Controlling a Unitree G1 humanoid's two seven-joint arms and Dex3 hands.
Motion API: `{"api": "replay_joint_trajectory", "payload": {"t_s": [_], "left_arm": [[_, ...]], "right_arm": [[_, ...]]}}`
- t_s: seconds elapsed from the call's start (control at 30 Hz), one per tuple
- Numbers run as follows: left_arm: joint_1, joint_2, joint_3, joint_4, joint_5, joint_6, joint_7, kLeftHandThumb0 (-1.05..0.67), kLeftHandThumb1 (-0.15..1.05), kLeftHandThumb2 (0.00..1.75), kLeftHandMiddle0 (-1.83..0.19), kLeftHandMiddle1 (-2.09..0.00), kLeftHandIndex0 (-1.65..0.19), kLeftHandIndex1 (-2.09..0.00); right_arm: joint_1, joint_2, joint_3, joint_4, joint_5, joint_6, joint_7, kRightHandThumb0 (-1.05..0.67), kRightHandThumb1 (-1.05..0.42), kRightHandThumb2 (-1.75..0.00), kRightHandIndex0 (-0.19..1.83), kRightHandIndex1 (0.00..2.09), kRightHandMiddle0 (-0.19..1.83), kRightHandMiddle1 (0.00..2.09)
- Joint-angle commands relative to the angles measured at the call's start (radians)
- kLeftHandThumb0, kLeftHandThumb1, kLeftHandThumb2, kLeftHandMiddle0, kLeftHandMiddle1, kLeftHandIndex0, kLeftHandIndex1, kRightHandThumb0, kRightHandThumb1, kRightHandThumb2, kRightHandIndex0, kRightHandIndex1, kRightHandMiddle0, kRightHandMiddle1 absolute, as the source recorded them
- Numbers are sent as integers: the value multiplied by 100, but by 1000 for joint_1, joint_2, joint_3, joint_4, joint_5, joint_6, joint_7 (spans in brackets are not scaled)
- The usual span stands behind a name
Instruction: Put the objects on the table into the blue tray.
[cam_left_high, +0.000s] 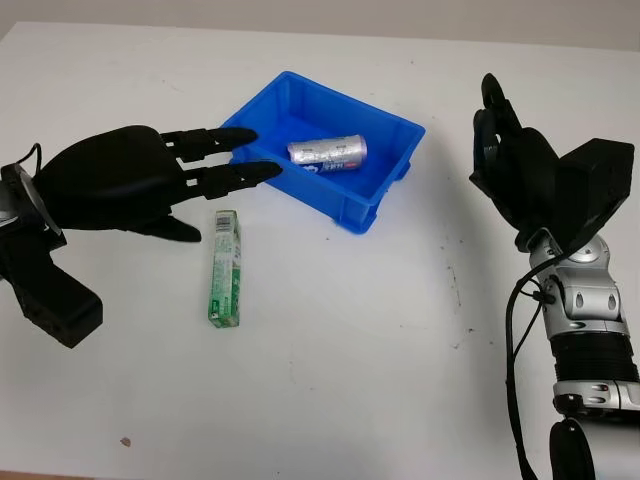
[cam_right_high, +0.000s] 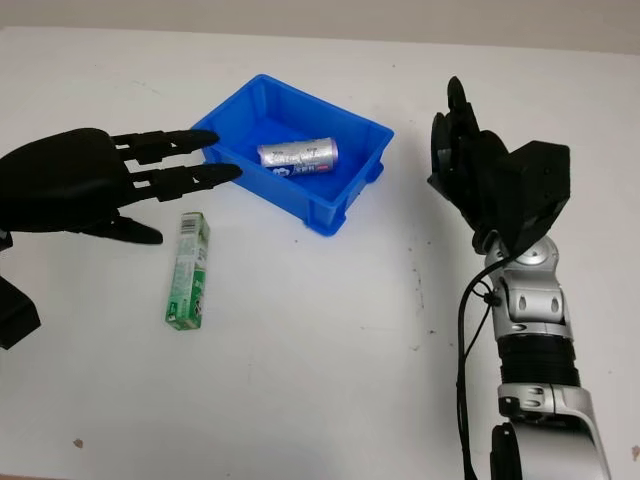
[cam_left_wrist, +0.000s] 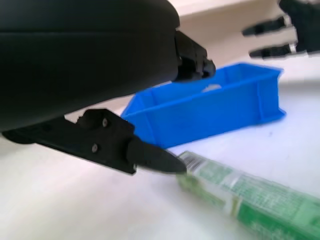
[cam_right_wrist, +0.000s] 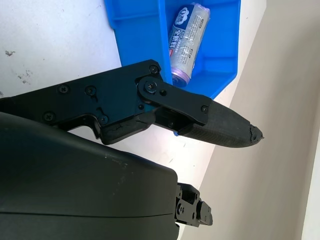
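My left hand (cam_left_high: 150, 180) hovers open at the frame's left, fingers stretched toward the blue tray (cam_left_high: 392, 170), just above the green pack (cam_left_high: 226, 267) lying on the white table (cam_left_high: 350, 350). A silver roll (cam_left_high: 327, 152) lies in the tray; its print is partly readable. My right hand (cam_left_high: 510, 150) stands raised at right, open.

tray (cam_left_high: 385, 205) blue | roll (cam_left_high: 328, 152) silver | pack (cam_left_high: 226, 268) green/wht | table (cam_left_high: 350, 350) wht

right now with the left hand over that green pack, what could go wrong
The left hand is open above the far end of the green pack, so closing there might tip or spin it instead of lifting it. Its fingertips nearly reach the blue tray, so a forward move could shove the tray. The silver roll lies loose inside and could roll if the tray is bumped.
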Motion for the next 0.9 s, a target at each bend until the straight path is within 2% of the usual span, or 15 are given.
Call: {"api": "replay_joint_trajectory", "payload": {"t_s": [0.0, 0.2, 0.27, 0.37, 0.5, 0.7, 0.87], "left_arm": [[-32, 46, -74, -27, 113, 24, 146, 5, 105, 44, -4, -5, -7, -4], [-94, 96, -299, -18, 375, 149, 533, -1, 105, 40, -5, -5, -6, -4], [-112, 103, -361, 3, 426, 184, 625, -4, 105, 40, -4, -5, -5, -4], [-134, 108, -433, 38, 455, 206, 699, -5, 105, 41, -4, -5, -4, -4], [-147, 115, -490, 68, 446, 197, 726, -6, 105, 39, -3, -5, -4, -4], [-146, 118, -528, 101, 398, 174, 723, -6, 105, 33, -5, -5, -3, -4], [-134, 115, -545, 103, 377, 181, 717, 4, 105, 35, -5, -6, -5, -5]], "right_arm": [[-11, 6, -6, 4, 10, -11, 8, -78, -105, -78, -19, 0, -19, 0], [-10, 9, -11, 7, 20, -11, 10, -77, -105, -78, -19, 0, -19, 0], [-9, 10, -12, 10, 20, -14, 10, -77, -105, -78, -19, 0, -19, 0], [-7, 12, -13, 9, 21, -16, 10, -78, -105, -78, -19, 0, -19, 0], [-4, 12, -13, 0, 18, -11, 4, -77, -105, -79, -19, 0, -19, 0], [-1, 14, -15, -2, 22, -14, 0, -77, -105, -78, -19, 0, -19, 0], [6, 16, -17, -20, 25, -4, -6, -77, -105, -79, -19, 0, -19, 0]]}}
